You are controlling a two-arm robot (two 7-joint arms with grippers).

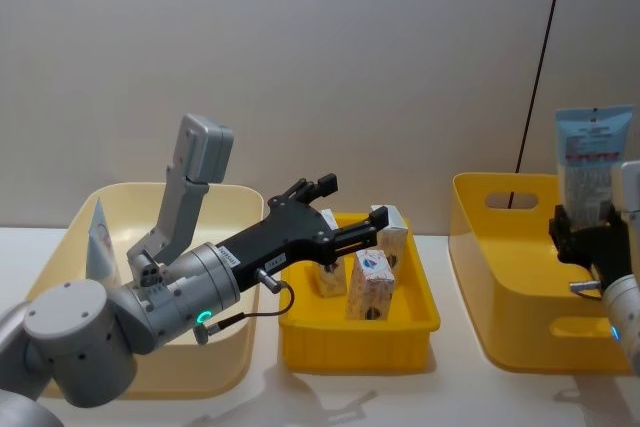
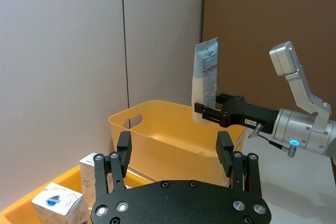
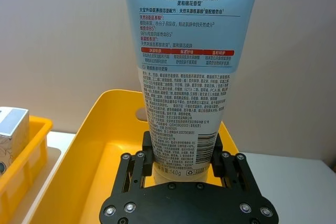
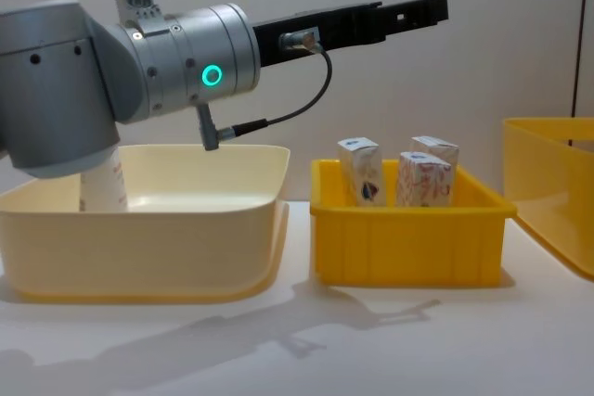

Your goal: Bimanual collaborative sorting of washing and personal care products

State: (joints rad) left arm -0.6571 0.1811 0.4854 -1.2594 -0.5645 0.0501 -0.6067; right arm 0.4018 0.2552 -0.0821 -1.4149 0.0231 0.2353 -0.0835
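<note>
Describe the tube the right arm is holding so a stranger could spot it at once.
Find the tall yellow bin on the robot's right side. Over it, the right end effector clamps a pale blue-and-white tube upright by its lower end. Unlike the second tube standing in the cream bin at the left, this one hangs in the air.
</note>
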